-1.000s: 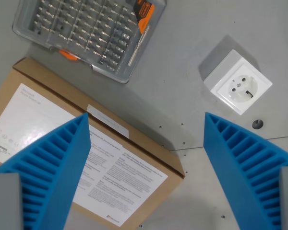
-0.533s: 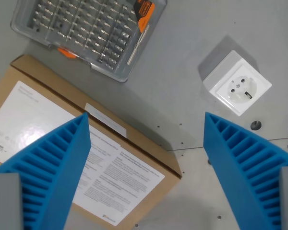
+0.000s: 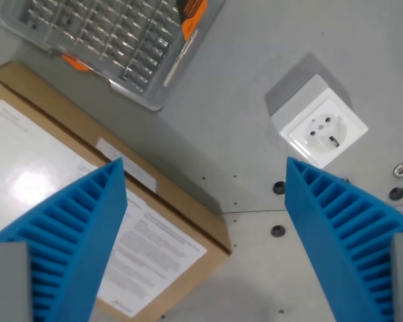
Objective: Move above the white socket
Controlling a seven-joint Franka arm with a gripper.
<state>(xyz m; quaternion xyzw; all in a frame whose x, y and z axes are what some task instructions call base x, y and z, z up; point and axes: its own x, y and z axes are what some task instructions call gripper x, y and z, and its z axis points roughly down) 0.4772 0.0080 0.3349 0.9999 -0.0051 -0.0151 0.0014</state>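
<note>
Much of the scene is cut off or covered. The clear bit case [image 3: 114, 47] at the far left is cropped by the top edge, so only part of its rows of metal bits and its orange clips can be seen. The cardboard box [image 3: 188, 211] runs off the wrist view's left and bottom, and its white printed label [image 3: 148, 258] is partly hidden behind the left finger; the print is too small to be read. The lower parts of both blue ribbed fingers [image 3: 74, 241] are lost at the bottom edge, and the arm itself is not shown.

The camera is pointed straight down at the grey table [image 3: 242, 87], with the gripper [image 3: 205, 168] held above it. The fingers are spread wide apart, and nothing is held between them.

The white socket [image 3: 318, 127] is seen on the table at the far right, its face turned upward with two pin holes visible. It lies just beyond the tip of the right finger, apart from it, and well to the right of the gap between the fingers. A few small dark holes [image 3: 278, 230] are seen in the table near the socket.
</note>
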